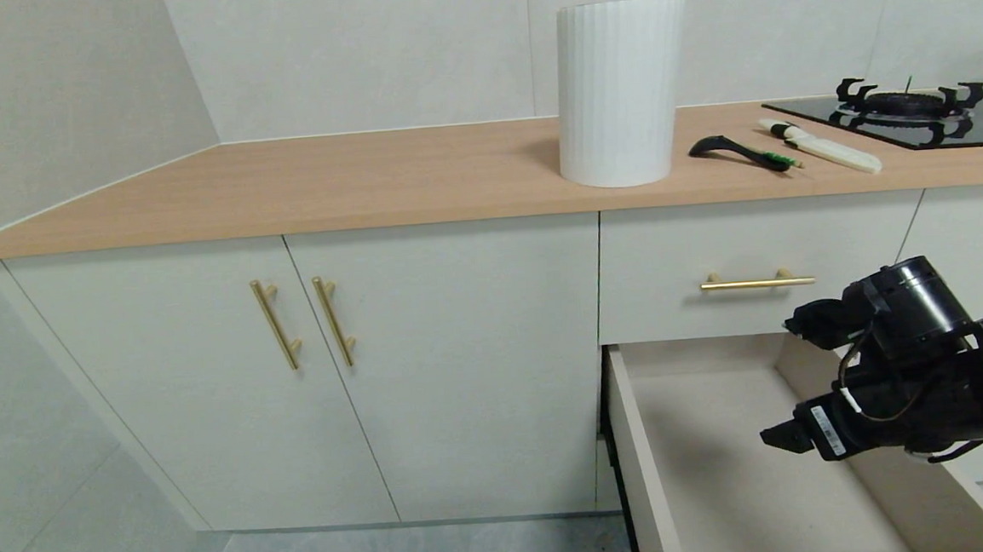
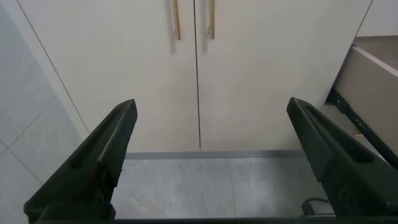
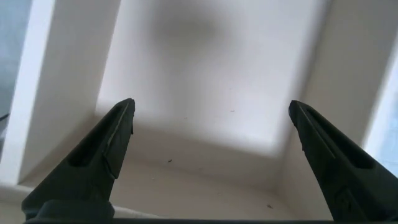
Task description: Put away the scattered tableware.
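– Where's the tableware?
– A black ladle [image 1: 736,152] and a pale utensil [image 1: 825,150], possibly a sheathed knife, lie side by side on the tabletop [image 1: 366,177], above and beyond the right tool [image 1: 792,377]. That tool hangs spread wide, empty, over the open drawer [image 1: 635,459].
– And the left tool [image 2: 211,162]?
– Released too, gripping nothing, low down and facing the cabinet doors [image 2: 261,74].

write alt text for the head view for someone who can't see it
The right pincer hangs open and empty over a pulled-out lower drawer. On the wooden counter above are a white ribbed canister, a black utensil and a white utensil, beside a hob.
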`<state>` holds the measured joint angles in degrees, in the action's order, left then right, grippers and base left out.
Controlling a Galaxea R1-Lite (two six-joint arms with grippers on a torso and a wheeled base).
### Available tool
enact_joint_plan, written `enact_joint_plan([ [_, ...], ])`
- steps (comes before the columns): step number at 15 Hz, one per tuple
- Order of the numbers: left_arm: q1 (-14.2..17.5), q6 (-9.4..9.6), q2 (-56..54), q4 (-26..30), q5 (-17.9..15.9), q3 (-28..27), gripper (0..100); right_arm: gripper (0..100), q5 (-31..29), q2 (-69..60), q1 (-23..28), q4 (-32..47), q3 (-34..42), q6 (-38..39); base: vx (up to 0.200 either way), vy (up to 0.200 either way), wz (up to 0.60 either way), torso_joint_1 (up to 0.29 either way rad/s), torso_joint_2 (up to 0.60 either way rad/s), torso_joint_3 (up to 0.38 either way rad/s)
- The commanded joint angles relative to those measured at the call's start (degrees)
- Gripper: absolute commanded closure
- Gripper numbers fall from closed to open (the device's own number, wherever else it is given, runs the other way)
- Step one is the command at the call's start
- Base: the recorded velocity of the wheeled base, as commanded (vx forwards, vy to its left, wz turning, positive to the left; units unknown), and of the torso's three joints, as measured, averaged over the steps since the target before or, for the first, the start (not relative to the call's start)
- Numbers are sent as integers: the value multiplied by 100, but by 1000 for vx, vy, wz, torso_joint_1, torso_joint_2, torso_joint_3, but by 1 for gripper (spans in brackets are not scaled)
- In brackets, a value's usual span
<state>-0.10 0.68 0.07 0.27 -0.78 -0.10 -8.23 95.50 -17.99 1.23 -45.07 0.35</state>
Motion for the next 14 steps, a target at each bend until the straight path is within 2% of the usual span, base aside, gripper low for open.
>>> enact_joint_plan([
  [1, 1, 2, 1, -9, -1, 1, 0, 0, -82, -146, -2, 0, 7, 0, 0, 0, 0, 32, -178, -129],
  [4, 1, 2, 1, -9, -1, 1, 0, 0, -91, -155, 6, 0, -2, 0, 0, 0, 0, 43, -225, -253],
  [14, 1, 2, 1, -9, -1, 1, 0, 0, -91, -234, 77, -97, 7, 0, 0, 0, 0, 182, -489, -287],
])
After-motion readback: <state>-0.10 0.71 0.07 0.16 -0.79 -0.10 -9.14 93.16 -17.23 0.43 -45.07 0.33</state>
